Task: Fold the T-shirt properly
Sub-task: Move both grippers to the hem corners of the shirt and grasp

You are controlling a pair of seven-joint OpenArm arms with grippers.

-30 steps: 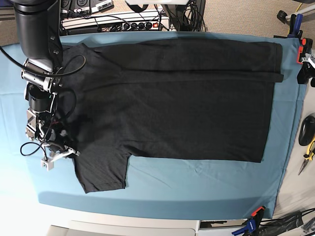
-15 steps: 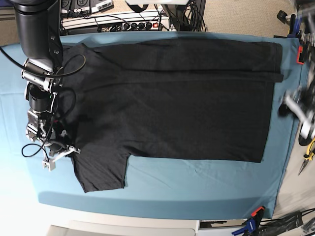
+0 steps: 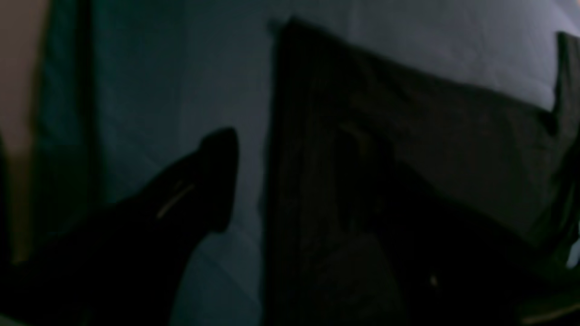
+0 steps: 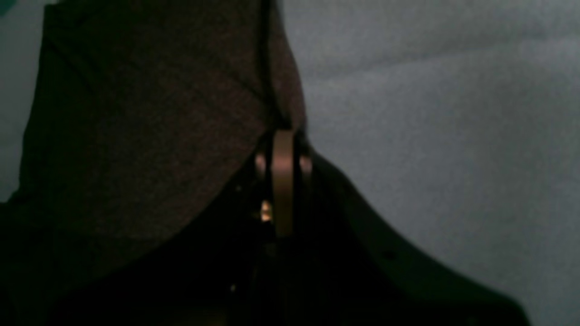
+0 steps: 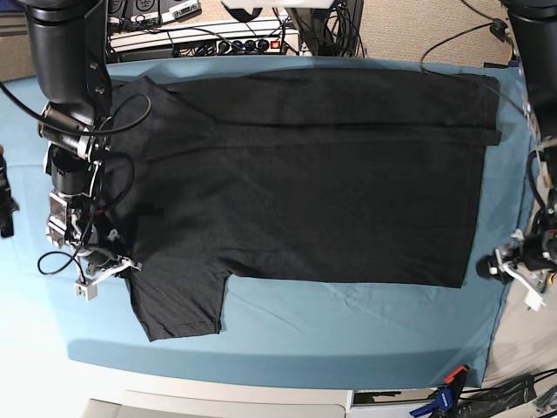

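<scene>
Black T-shirt [image 5: 305, 174] lies flat (top edge apparently folded over), 1 sleeve protruding.

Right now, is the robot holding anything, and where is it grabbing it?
The right gripper pinches the T-shirt at the edge of its sleeve. The left gripper is open beside the hem, holding nothing.

The right gripper [image 4: 283, 136] is pinching an edge of the dark T-shirt [image 4: 149, 127], its jaws closed tight on the fabric. The cloth is spreading up and left from the jaws. Right of the jaws, the pale table cloth [image 4: 430, 127] is lying bare.
</scene>
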